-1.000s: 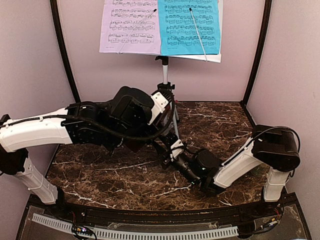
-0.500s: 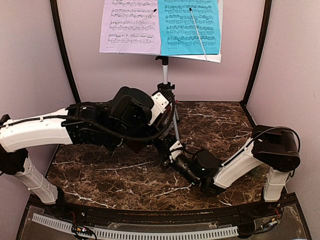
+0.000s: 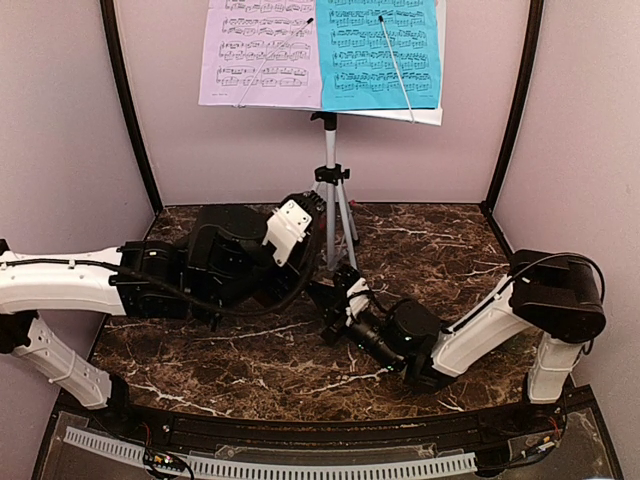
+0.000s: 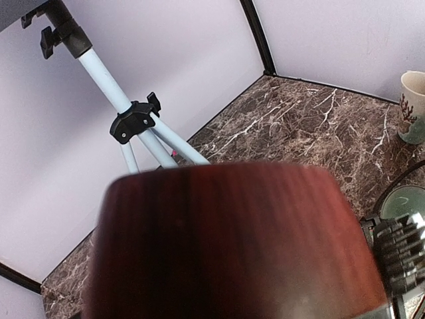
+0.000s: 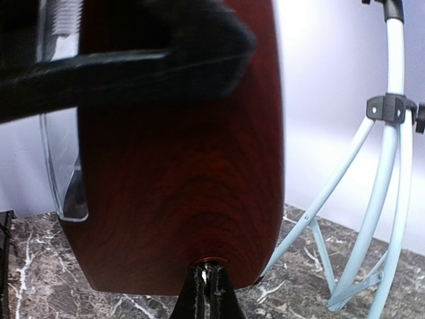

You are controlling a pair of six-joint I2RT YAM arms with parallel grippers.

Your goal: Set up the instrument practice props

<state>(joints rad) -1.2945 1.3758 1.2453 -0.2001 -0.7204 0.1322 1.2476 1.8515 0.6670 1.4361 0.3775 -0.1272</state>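
While your left gripper (image 3: 303,278) clamps the reddish-brown metronome (image 5: 179,166) at mid-table, one dark finger (image 5: 133,56) across its face, your right gripper (image 5: 202,294) has its fingers drawn together, tips at the metronome's lower edge. The clear cover (image 5: 61,166) is on. Just behind stands the tripod music stand (image 3: 331,195), with the lavender page (image 3: 262,50) and cyan page (image 3: 380,50) on its desk.
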